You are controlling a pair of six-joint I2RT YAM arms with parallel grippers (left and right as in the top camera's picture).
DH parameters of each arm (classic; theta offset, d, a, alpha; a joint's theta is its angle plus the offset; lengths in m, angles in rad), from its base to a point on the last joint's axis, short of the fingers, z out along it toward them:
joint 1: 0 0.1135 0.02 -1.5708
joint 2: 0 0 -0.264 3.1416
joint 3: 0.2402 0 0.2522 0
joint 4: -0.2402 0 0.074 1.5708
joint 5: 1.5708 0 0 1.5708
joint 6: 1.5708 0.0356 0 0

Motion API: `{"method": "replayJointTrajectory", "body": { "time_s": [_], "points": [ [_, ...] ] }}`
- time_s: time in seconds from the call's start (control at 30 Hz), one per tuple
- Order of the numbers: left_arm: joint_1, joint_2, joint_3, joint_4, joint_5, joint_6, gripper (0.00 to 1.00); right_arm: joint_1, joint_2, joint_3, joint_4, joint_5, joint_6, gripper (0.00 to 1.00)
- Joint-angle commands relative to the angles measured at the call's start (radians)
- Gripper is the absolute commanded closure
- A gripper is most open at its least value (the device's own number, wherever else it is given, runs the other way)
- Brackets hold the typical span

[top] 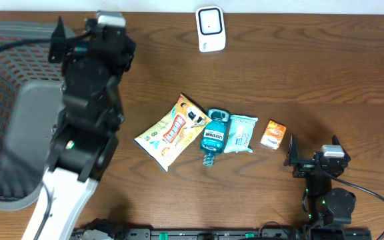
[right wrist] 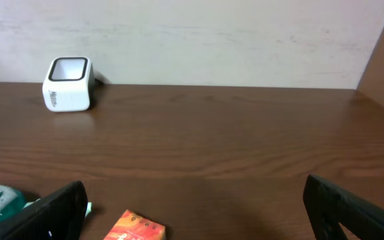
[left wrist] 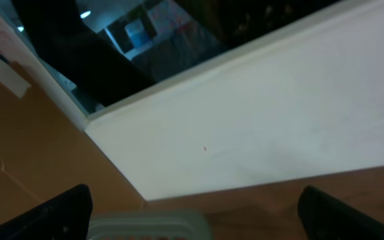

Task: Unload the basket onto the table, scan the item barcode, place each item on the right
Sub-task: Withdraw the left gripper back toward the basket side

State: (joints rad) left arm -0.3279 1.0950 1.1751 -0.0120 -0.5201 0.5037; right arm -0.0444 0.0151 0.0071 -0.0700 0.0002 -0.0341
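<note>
Dark brown worktop [top: 312, 80], streaky wood grain right across. White scanner [top: 211, 29], black-bordered white face. Snack bag [top: 173, 131] is yellow, splashed orange-red and white. Bottle [top: 214, 135] teal-blue with a darker blue label. Pack [top: 239, 133] pale mint. Little box [top: 273, 134] bright orange. Basket [top: 12, 30]: grey rim, grey mesh. Left arm [top: 89, 87] black.

Bare table [top: 312, 67] between scanner [top: 211, 29] and item cluster [top: 213, 133]; basket [top: 5, 60] probably blocks far left.

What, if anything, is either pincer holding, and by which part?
Nothing. The left pincer and right pincer are both open and empty; the snack bag, mouthwash bottle, wipes pack and orange box lie loose on the table.
</note>
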Motion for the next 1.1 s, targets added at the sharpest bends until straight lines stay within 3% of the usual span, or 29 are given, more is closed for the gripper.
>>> {"method": "replayJointTrajectory", "body": {
  "time_s": [0.0,0.27,0.43,0.53,0.8,1.07],
  "points": [
    [0.004,-0.119,0.017,-0.021,0.053,-0.031,0.02,0.0,-0.002,-0.002,0.008,0.009,-0.008,0.01],
    [0.049,-0.318,0.017,-0.04,0.053,-0.037,0.02,0.0,-0.002,-0.002,-0.005,-0.017,0.035,0.01],
    [0.151,-0.389,0.017,-0.041,0.053,-0.105,0.01,0.0,-0.001,-0.002,0.0,-0.117,0.477,0.01],
    [0.211,-0.425,0.017,-0.045,0.067,-0.121,0.01,0.0,0.0,-0.002,0.018,-0.293,0.707,0.01],
    [0.259,-0.512,0.013,-0.053,0.093,-0.124,0.01,0.0,0.0,-0.002,0.026,-0.68,0.761,0.01],
    [0.259,-0.612,0.013,-0.06,0.093,-0.124,0.01,0.0,0.0,-0.002,0.032,-0.919,0.798,0.01]
  ]
}}
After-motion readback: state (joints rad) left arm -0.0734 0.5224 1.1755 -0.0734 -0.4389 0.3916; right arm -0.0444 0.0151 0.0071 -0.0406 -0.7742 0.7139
